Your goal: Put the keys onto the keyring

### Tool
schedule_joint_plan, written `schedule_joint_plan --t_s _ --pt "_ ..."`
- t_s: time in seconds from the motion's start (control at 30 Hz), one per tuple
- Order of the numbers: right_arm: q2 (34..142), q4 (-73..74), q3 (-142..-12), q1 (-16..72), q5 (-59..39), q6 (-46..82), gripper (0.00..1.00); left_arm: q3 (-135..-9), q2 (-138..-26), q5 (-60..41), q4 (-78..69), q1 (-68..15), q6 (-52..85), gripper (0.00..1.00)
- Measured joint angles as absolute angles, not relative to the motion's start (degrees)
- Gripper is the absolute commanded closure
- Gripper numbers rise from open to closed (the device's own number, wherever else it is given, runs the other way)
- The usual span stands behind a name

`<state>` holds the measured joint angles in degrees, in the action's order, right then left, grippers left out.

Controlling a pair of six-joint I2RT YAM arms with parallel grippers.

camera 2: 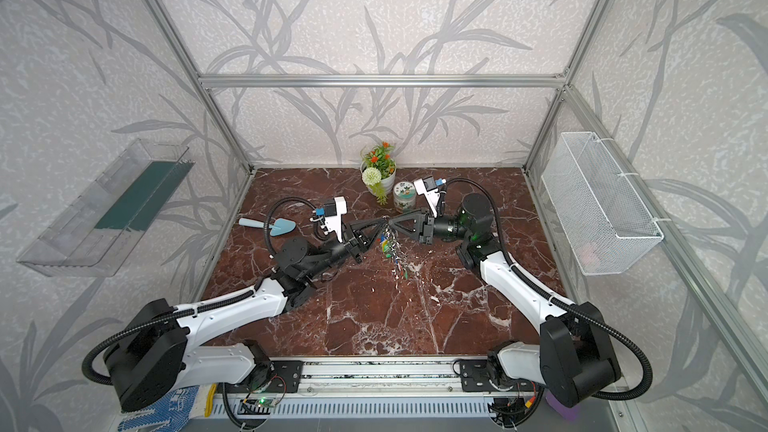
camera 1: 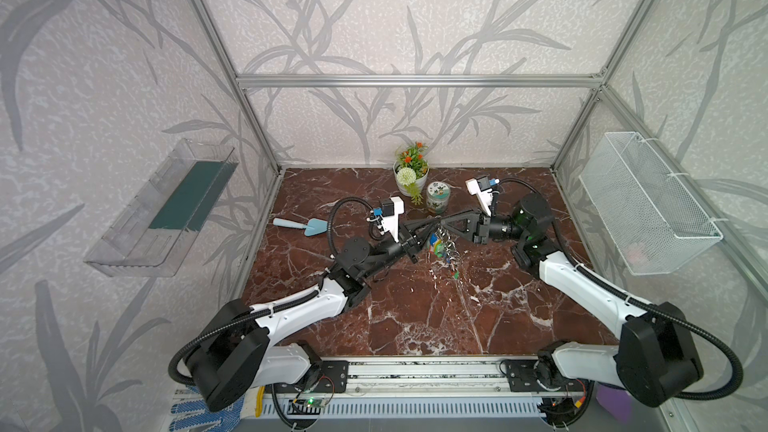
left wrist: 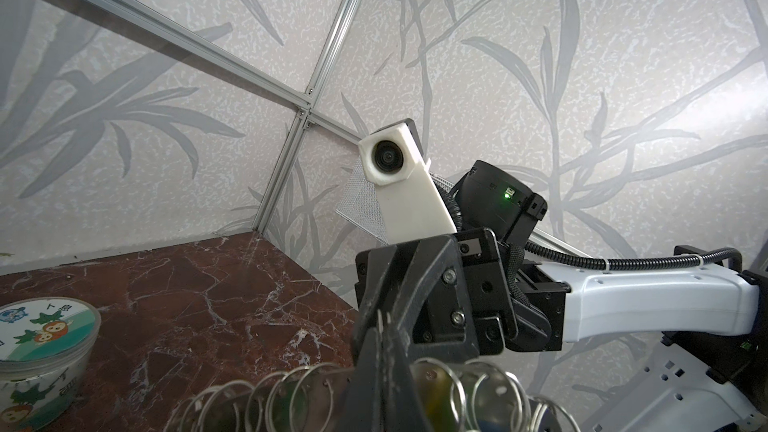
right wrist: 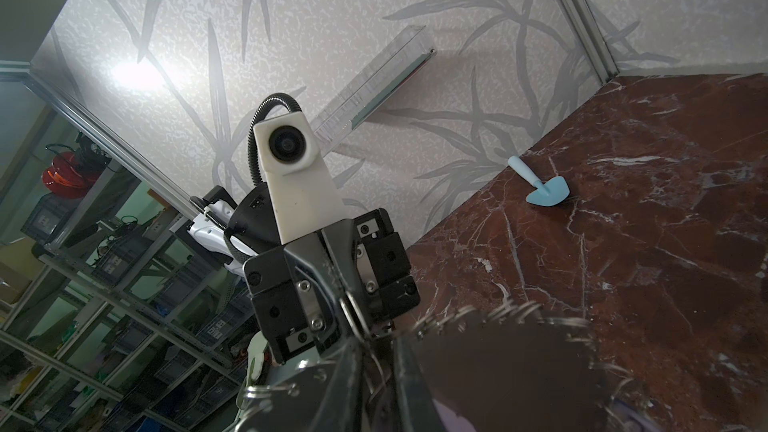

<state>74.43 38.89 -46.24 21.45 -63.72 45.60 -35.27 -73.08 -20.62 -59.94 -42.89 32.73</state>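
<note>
The keyring (camera 1: 443,248) (camera 2: 390,245) hangs above the middle of the marble table as a bunch of silvery rings, small keys and coloured tags. Both grippers meet at its top. My left gripper (camera 1: 435,225) (left wrist: 380,326) is shut on the ring wire, and small rings (left wrist: 440,388) fan out to either side of its fingers. My right gripper (camera 1: 444,224) (right wrist: 376,336) faces it from the right. Its fingers stand a narrow gap apart with ring wire pinched between them. A pale lilac tag (right wrist: 455,419) lies blurred against the right finger; the key it belongs to is hidden.
A flower pot (camera 1: 411,179) and a lidded round tub (camera 1: 437,197) stand at the back centre, just behind the grippers. A light blue trowel (camera 1: 306,226) lies at the back left. A white mesh basket (camera 1: 648,205) hangs on the right wall and a clear shelf (camera 1: 162,209) on the left wall.
</note>
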Motion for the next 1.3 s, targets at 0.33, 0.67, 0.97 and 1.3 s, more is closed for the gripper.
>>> schedule_joint_plan --t_s 0.33,0.67,0.97,1.3 --pt "74.41 40.51 -45.56 21.45 -64.14 46.22 0.95 -35.27 -73.08 -20.56 -59.05 -42.81 33.01 1.0" --pt "74.43 41.1 -45.15 21.45 -64.4 46.81 0.98 -35.27 -72.95 -20.71 -58.11 -42.78 33.19 1.0" --pt "74.43 41.12 -45.12 21.45 -64.53 46.72 1.0 -35.7 -71.46 -21.52 -54.68 -42.33 33.26 0.98" --pt "74.43 40.86 -45.12 21.96 -64.53 45.8 1.0 -36.67 -66.74 -23.99 -44.18 -40.47 32.62 0.86"
